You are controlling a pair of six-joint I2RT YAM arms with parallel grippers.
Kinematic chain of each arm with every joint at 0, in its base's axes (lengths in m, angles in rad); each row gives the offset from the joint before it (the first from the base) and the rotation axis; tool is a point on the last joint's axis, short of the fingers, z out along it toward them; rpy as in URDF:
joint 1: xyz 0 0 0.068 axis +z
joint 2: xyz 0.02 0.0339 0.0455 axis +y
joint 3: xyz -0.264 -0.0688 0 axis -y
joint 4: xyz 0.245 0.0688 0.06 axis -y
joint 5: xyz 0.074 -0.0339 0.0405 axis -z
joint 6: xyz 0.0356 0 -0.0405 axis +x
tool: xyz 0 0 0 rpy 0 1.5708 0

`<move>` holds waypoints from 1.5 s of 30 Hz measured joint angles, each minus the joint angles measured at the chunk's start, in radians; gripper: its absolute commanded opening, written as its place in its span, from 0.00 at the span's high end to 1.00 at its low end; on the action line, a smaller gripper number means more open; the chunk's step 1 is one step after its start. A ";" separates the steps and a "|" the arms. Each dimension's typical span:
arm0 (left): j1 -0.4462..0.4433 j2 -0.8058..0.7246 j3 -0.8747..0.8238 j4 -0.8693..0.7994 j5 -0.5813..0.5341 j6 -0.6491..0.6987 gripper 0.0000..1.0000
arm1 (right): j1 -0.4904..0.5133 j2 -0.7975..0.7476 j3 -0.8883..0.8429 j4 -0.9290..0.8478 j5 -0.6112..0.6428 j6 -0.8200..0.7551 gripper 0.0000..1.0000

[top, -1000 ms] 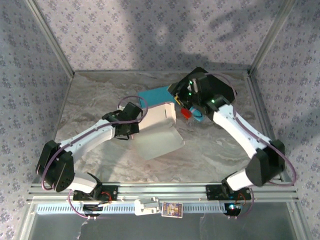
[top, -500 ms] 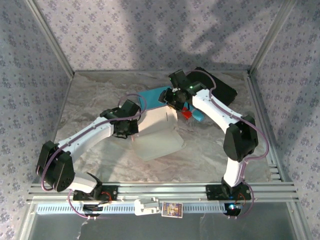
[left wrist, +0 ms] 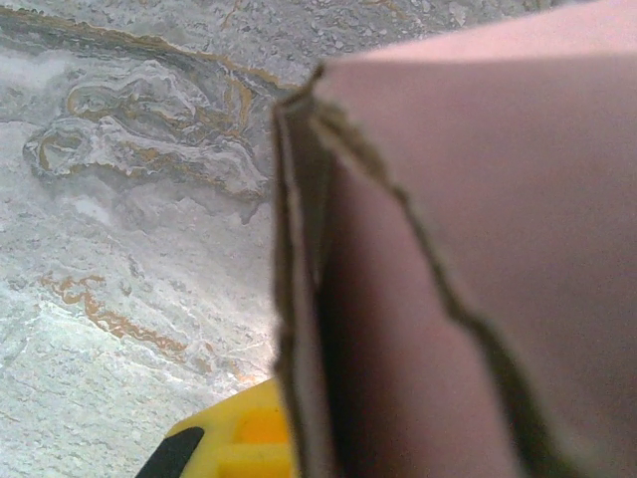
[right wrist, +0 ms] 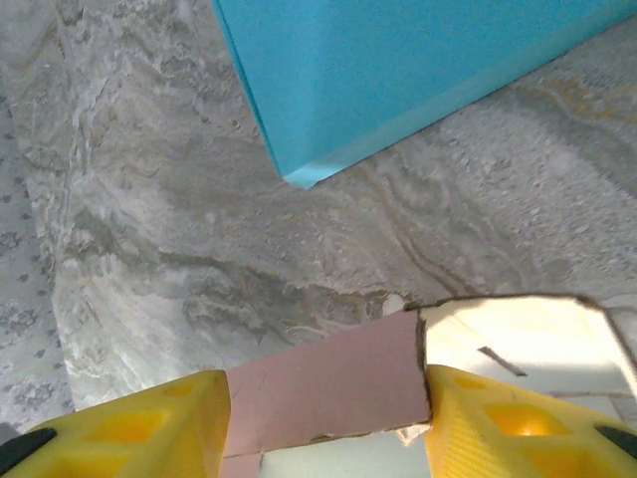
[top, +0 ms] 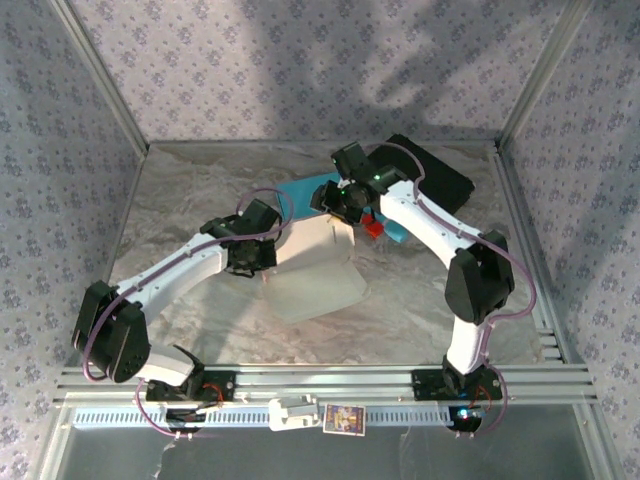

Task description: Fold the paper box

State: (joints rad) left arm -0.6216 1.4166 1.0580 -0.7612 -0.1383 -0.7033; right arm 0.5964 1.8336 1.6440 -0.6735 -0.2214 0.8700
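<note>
The white paper box (top: 312, 268) lies half folded in the middle of the marble table. My left gripper (top: 264, 256) is shut on the box's left wall. In the left wrist view that brown cardboard wall (left wrist: 418, 299) stands edge-on beside one yellow finger (left wrist: 234, 438). My right gripper (top: 336, 207) sits at the box's far edge. Its yellow fingers (right wrist: 129, 428) stand part open over a brown flap (right wrist: 328, 388), with the white inside of the box (right wrist: 518, 339) just beyond.
A teal box (top: 303, 190) lies flat right behind the paper box, and its corner (right wrist: 398, 70) is close above the right fingers. A small red thing (top: 372, 228) rests to the right. A black slab (top: 440, 172) lies at the back right. Metal frame posts edge the table.
The right arm has brought its gripper down and left over the box's far flap, closing slightly. The left arm and the box have stayed put.
</note>
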 measured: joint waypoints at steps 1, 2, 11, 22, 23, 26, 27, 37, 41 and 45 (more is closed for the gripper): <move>0.001 0.000 0.000 0.000 0.000 0.003 1.00 | 0.000 -0.001 -0.003 0.002 -0.005 0.005 0.45; 0.003 0.000 0.000 0.001 0.002 0.003 1.00 | -0.002 -0.003 -0.008 0.003 -0.004 0.005 0.45; 0.023 -0.001 0.007 0.001 0.023 0.030 1.00 | -0.026 -0.216 -0.210 0.031 0.033 -0.060 0.64; 0.039 -0.002 0.025 0.001 0.045 0.068 1.00 | 0.016 -0.260 -0.423 0.124 -0.023 -0.132 0.68; 0.039 -0.002 0.028 0.002 0.045 0.072 1.00 | 0.007 -0.244 -0.423 0.125 -0.022 -0.139 0.68; 0.039 -0.003 0.030 0.002 0.046 0.077 1.00 | -0.018 -0.205 -0.420 0.123 -0.022 -0.156 0.68; 0.039 -0.003 0.030 0.002 0.046 0.079 1.00 | -0.025 -0.190 -0.415 0.121 -0.019 -0.163 0.68; 0.039 -0.010 0.030 0.002 0.050 0.086 1.00 | -0.065 -0.167 -0.420 0.109 0.007 -0.212 0.56; 0.039 -0.010 0.035 0.002 0.053 0.087 1.00 | -0.074 -0.151 -0.420 0.109 0.005 -0.236 0.55; 0.044 -0.010 0.046 0.002 0.061 0.092 1.00 | -0.074 -0.134 -0.420 0.109 -0.002 -0.243 0.55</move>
State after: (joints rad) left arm -0.5777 1.4071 1.1038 -0.7593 -0.0776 -0.6113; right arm 0.5220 1.6993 1.2243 -0.5648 -0.2237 0.6266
